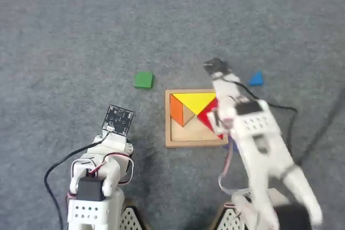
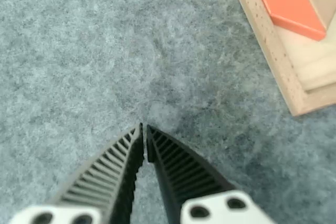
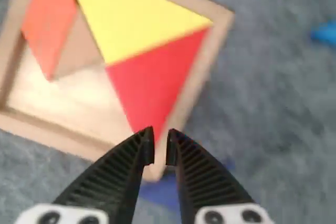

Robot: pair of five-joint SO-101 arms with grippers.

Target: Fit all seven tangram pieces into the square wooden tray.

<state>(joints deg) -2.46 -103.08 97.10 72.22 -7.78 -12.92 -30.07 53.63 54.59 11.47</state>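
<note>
High view: the square wooden tray (image 1: 194, 143) sits mid-counter (image 1: 64, 47), holding a yellow triangle (image 1: 195, 100), an orange piece (image 1: 176, 110) and a red triangle (image 1: 207, 116). A green square (image 1: 143, 79) and a blue triangle (image 1: 256, 78) lie outside it. Left wrist view: the left end effector (image 2: 144, 129) is clenched on nothing above the counter, near the tray's corner. Right wrist view: the right end effector (image 3: 157, 142), all but clenched and empty, hangs over the tray's rim by the red triangle.
</note>
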